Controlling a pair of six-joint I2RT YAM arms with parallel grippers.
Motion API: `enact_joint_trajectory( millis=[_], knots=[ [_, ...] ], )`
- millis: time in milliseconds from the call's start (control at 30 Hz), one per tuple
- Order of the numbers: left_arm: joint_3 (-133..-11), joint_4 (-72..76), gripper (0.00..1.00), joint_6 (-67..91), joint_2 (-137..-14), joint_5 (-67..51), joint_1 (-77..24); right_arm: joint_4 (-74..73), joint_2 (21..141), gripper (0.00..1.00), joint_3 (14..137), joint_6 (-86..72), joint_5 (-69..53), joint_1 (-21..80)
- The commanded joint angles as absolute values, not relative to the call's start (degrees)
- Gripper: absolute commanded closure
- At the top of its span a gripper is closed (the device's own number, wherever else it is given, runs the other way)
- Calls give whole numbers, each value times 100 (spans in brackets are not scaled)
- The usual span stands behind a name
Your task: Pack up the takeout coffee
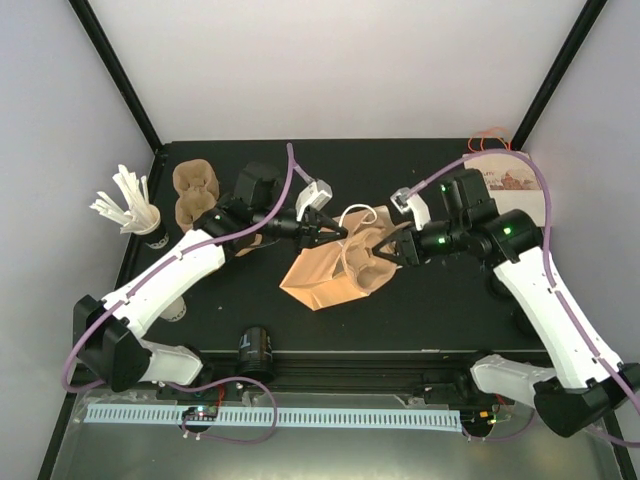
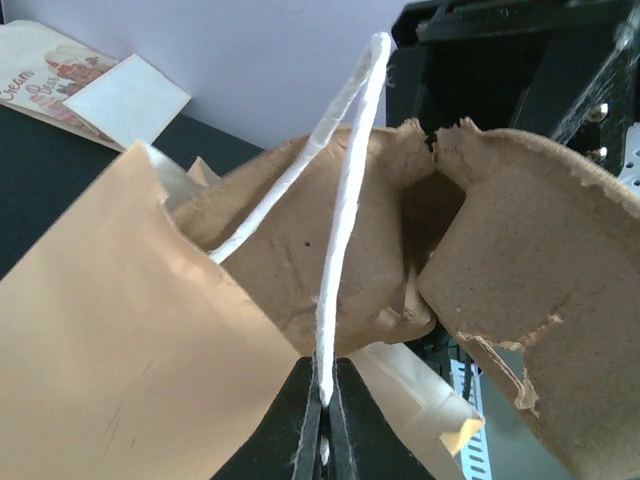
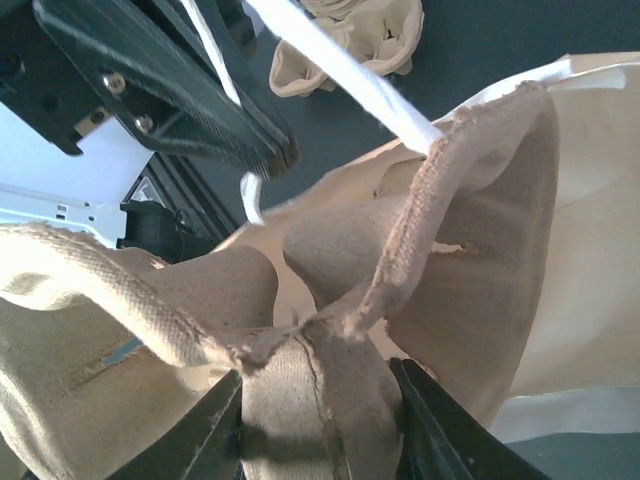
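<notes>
Top external: black table (image 1: 440, 300), white walls (image 1: 340, 60).

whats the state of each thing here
bag: on its side, mouth held open
handle: pinched taut
left gripper: shut on handle
carrier: gripped, at bag mouth
right gripper: shut on carrier
spare carrier: lying loose

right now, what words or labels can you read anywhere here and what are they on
"Cream": in script on the printed paper lying flat in the far right corner, seen from the left wrist. The line under it is cut off and too blurred to read.
Paper bag: no print visible.
Cup tray: no print visible.
</notes>
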State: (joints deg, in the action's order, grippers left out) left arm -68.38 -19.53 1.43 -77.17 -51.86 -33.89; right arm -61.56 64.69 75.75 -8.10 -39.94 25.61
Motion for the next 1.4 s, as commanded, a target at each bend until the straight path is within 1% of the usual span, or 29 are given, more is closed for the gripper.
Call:
enact_joint_trajectory(
  millis=[0,167,333,400,500,567,633,767,900,1067,1233,1367],
  knots=[
    [-6829,-1608,98,287,-7588,-5264,-3484,-6670,6871,65,8283,-472,-3885,2644],
    [-6869,-1554,98,373,-7559,-5341,-3491,-6686,7319,62,8945,-114,-4111,2654],
    [-6838,-1680,98,252,-7448,-5212,-3497,-6300,7760,55,8790,605,-4334,2654],
    [-6780,-1693,98,227,-7384,-5092,-3495,-6290,8077,56,8802,832,-4552,2654],
    [-6758,-1757,98,262,-7374,-4902,-3485,-6489,8414,65,8850,1014,-4994,2647],
    [-6775,-1867,98,244,-7194,-4812,-3475,-6312,8284,65,8623,1005,-5156,2646],
    [-6764,-1944,98,199,-7113,-4769,-3463,-6046,8024,63,8317,981,-5147,2646],
    [-6723,-1970,99,130,-6961,-4768,-3448,-5781,7605,62,7891,1319,-4781,2651],
    [-6783,-2212,99,15,-6861,-4817,-3453,-5811,7316,63,7769,1797,-4357,2653],
    [-6733,-2265,98,-107,-6620,-4951,-3450,-5699,7199,63,7431,1884,-3820,2653],
    [-6754,-2437,98,-295,-6632,-5462,-3465,-5456,7180,65,7277,1794,-3762,2760],
    [-6899,-2950,98,-693,-6728,-5523,-3519,-5580,7311,62,7415,1771,-4059,2791]
  ],
)
